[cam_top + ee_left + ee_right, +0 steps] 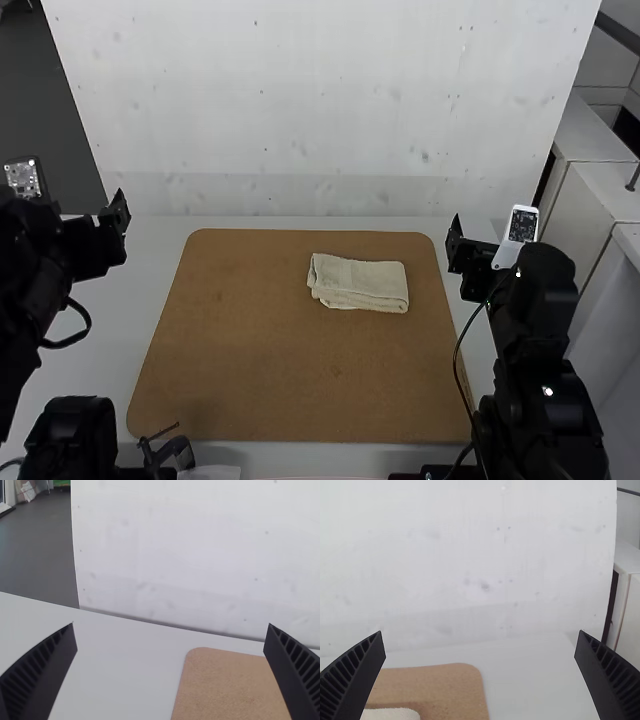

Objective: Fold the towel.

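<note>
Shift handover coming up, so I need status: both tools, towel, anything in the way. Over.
Left tool and right tool open, empty. Towel folded into compact rectangle on brown board. Nothing seen covering towel.

Towel [391, 714] on brown board [435, 687], clear of spread fingers [357, 672]

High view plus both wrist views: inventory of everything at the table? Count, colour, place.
Towel: 1, cream, folded, on the board's far right part
Board: 1, brown, rounded corners, flat on the table
Table: 1, pale grey, under the board
Small hardware: black, near table edge, left of middle; type and count unclear
Left arm: 1, black, left of the board
Right arm: 1, black, right of the board
Left tool: 1, black, open, on the left arm
Right tool: 1, black, open, on the right arm
</note>
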Tool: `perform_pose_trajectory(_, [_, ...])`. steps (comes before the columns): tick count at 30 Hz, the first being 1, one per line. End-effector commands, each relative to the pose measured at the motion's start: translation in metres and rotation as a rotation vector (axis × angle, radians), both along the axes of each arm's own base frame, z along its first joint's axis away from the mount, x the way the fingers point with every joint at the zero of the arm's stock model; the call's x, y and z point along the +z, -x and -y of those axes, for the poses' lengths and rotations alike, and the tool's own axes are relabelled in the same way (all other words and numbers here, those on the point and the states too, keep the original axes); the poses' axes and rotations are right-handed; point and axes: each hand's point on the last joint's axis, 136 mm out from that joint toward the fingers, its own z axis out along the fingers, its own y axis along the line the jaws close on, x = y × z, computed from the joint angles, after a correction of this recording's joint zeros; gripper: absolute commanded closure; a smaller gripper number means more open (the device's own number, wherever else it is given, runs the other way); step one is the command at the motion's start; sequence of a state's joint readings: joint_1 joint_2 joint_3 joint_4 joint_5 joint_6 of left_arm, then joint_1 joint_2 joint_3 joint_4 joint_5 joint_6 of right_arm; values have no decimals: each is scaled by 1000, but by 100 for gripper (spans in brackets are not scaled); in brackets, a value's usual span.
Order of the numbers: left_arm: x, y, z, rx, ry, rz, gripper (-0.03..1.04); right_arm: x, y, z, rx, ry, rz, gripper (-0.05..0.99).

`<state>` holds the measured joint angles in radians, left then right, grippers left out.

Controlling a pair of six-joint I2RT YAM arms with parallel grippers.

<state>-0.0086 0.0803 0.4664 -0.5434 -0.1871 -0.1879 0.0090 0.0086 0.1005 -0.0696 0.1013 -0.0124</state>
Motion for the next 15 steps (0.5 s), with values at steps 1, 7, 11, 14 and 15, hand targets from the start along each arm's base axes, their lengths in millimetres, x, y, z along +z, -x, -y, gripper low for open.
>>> perform_pose_trajectory(1, [-1, 3, 6, -35, -2, 27, 5, 9, 1, -2, 11, 7, 29, -3])
perform_pose_trajectory(7, [-28, -19, 13, -97, -104, 31, 5, 1, -1, -3, 18, 6, 20, -3])
perform_pose_trajectory(11, [-42, -32, 21, -140, -142, 72, 5, 0, -2, -4, 24, 5, 31, -3])
perform_pose_trajectory(14, [-54, -36, 27, -176, -141, 61, 5, 2, -3, -4, 27, 3, 51, -3])
perform_pose_trajectory(15, [-59, -36, 27, -177, -144, 51, 5, 3, -3, -4, 27, 3, 56, -3])
